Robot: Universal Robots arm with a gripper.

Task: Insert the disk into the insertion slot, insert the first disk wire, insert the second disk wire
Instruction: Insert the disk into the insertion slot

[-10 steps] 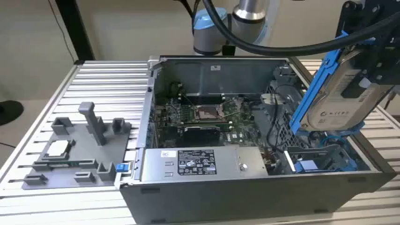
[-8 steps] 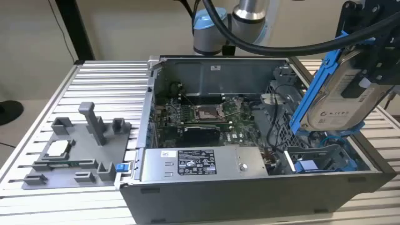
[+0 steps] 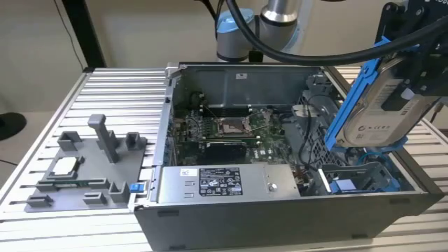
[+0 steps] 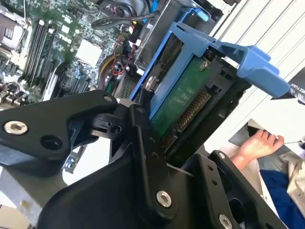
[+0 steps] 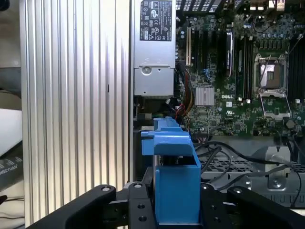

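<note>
Two black fingers (image 5: 140,206) are clamped on the disk (image 3: 388,113) by its blue carrier (image 3: 353,100), holding it tilted in the air. Just below them sits the insertion slot (image 3: 353,177), not yet filled. I'd reckon the trick is squaring the carrier with the slot first and keeping clear of the loose cables (image 5: 217,145) beside it.

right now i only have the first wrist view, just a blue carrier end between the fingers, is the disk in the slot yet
Observer: No. In the exterior view the disk hangs tilted above the insertion slot, not inserted.
Operator: is it actually gripped
Observer: Yes, the gripper is shut on its upper end.
Operator: anyone close by
Observer: In the second wrist view a person's hand lies past the table edge.
</note>
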